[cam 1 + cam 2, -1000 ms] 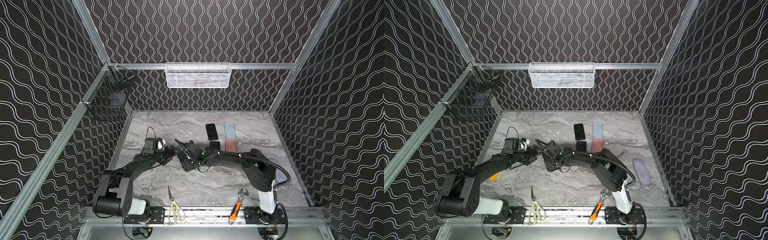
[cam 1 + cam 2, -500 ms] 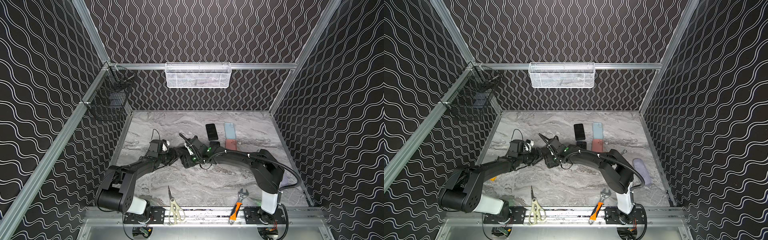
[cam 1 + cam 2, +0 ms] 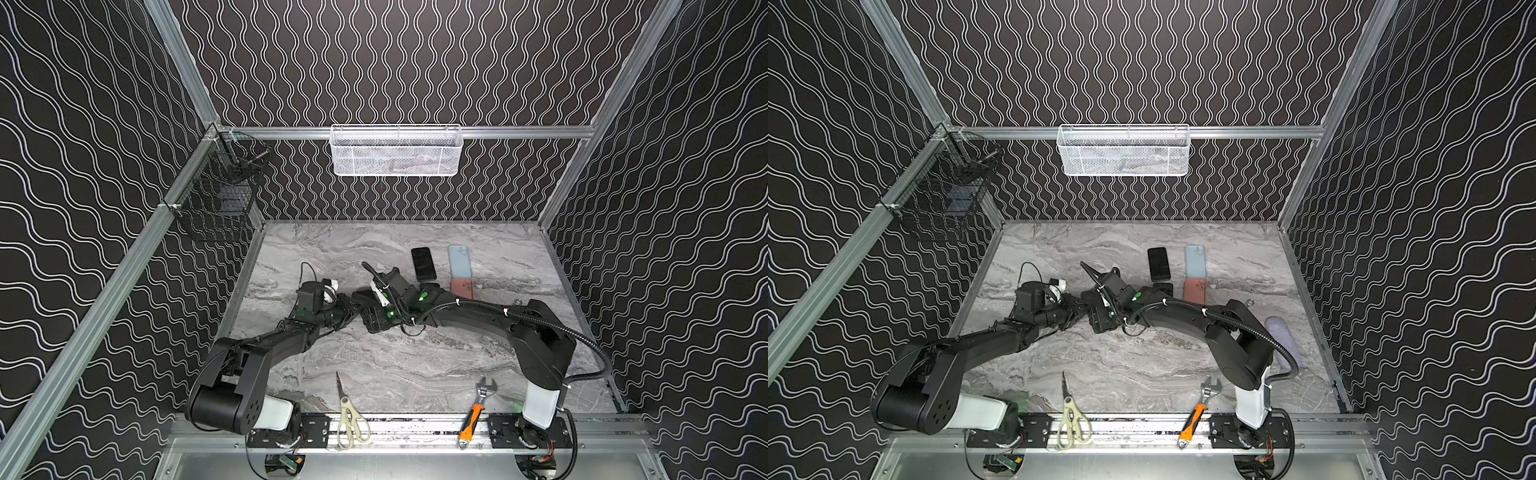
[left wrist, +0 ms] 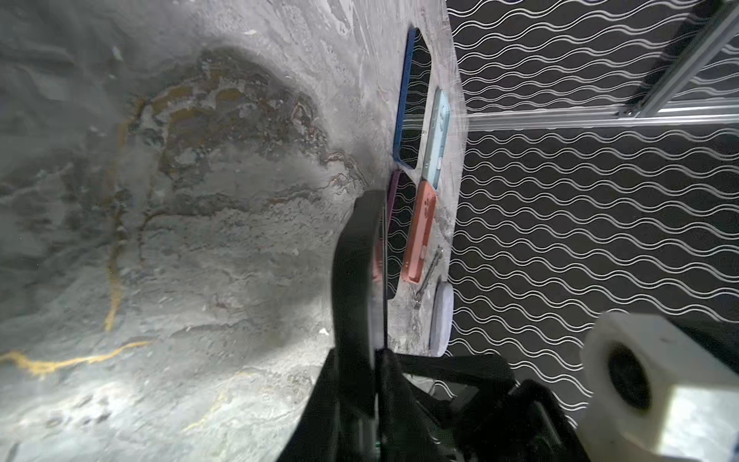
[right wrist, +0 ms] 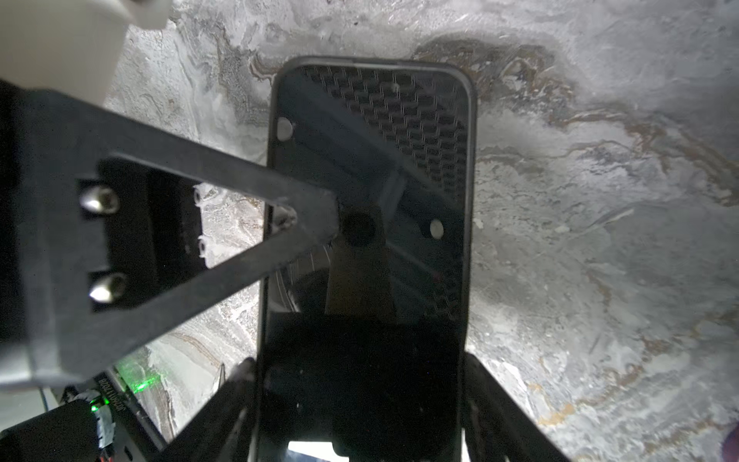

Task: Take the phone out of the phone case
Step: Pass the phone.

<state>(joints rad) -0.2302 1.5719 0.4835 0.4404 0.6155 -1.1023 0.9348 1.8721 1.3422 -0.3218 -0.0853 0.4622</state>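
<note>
From high in front, both top views give us the whole tabletop (image 3: 395, 374). Our left wrist camera skims low past the left tool (image 4: 378, 216) toward a wall (image 4: 600, 200); our right sits close behind the right tool (image 5: 360, 370), facing the phone (image 5: 420, 160).

Nothing here can be read with any certainty. The one bit of print in sight runs along a black bar beside a green light (image 5: 138, 380) in the right wrist view (a thin row of characters, too small and blurred to spell out). In both top views the wrench (image 3: 473, 409), the scissors (image 3: 349, 415) and the flat cases (image 3: 459, 261) at the back carry no legible marking.
</note>
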